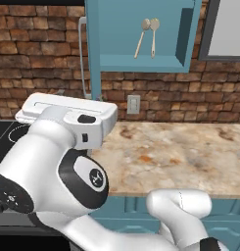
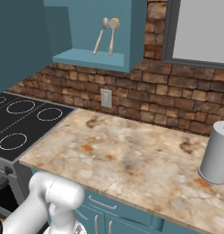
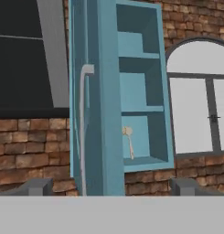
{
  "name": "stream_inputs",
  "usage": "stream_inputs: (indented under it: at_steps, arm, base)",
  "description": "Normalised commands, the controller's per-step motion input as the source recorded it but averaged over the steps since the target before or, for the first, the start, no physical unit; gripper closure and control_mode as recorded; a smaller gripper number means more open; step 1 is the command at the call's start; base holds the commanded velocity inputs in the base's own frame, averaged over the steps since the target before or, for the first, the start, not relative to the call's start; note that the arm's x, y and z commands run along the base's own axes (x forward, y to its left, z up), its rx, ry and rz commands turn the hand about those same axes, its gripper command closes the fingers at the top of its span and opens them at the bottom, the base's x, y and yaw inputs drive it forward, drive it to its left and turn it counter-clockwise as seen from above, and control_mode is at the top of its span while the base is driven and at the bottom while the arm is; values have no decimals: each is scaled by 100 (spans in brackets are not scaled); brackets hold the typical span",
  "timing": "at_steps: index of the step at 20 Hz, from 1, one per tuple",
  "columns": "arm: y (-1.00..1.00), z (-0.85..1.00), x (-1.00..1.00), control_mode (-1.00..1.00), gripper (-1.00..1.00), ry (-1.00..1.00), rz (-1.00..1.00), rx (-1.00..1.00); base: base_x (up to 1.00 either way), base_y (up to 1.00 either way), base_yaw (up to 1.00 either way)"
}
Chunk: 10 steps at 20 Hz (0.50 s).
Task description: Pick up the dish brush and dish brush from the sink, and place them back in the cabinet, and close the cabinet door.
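Two dish brushes (image 1: 148,37) lean side by side on the bottom shelf of the open cabinet (image 1: 141,62), evidently already returned. The pincer (image 3: 109,186), its tips spread wide and gripping nothing, faces the edge-on cabinet door (image 3: 93,105) and its silver handle (image 3: 82,132), probably lining up to close it. Below lies a marbled counter (image 2: 131,155) against a brick wall (image 2: 145,105), stovetop (image 2: 22,121) at left.
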Motion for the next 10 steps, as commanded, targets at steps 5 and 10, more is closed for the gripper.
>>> stream_inputs:
  at_steps: [5, 10]
  arm:
    - [0, -7, 28, -100, -100, -3, -9, 0]
    - [0, -6, 28, -100, -100, -2, -8, 0]
  base:
    - [0, 0, 0]
    - [0, 0, 0]
